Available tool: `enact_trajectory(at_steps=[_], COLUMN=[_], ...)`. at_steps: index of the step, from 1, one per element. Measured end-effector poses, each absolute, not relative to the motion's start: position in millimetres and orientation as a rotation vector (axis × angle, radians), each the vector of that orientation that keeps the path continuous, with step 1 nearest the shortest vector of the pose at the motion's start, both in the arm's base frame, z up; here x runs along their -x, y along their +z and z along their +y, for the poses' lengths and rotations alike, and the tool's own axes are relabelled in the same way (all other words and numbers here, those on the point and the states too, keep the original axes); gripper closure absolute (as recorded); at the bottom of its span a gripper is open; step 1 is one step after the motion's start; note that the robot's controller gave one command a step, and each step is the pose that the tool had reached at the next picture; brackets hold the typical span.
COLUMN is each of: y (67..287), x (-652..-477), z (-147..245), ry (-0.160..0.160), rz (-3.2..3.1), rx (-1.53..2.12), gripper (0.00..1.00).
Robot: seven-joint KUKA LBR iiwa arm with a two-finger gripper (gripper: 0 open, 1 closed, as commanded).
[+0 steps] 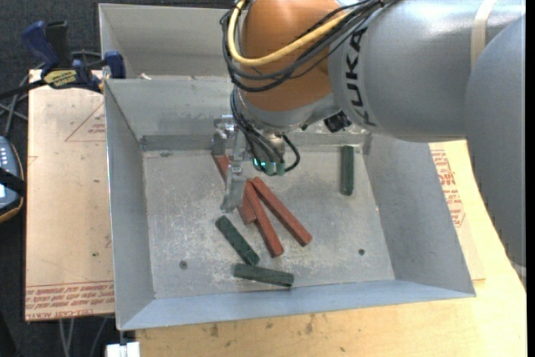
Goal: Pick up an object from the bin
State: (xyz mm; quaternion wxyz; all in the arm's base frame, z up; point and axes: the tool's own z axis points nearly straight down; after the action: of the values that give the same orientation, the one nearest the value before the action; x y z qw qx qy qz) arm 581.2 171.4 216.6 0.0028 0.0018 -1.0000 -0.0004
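Single robot arm, seen from above and slightly to one side.

The thick, smooth silver-grey metal arm [435, 54] enters from the right of the view and runs leftward, its last link carrying dark "KUKA" lettering. At the wrist sits a glossy, rounded orange cover [288, 46], dome-shaped and facing the camera. A bundle of black and yellow cables [251, 67] runs along the top of the arm and loops around the left side of the cover. Below the cover, the slim grey metal gripper [231, 188] points downward and slightly left, with a small green light glowing on the dark housing just beside its base.
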Motion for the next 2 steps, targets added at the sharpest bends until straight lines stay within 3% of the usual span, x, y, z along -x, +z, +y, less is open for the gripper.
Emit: enact_trajectory(at_steps=[1,2], y=[220,141], x=[-583.0,-548.1], z=[171,134], ry=[-0.002,-0.003], rz=[-3.143,-3.144], rx=[-0.001,0.07], gripper=[0.0,0.0])
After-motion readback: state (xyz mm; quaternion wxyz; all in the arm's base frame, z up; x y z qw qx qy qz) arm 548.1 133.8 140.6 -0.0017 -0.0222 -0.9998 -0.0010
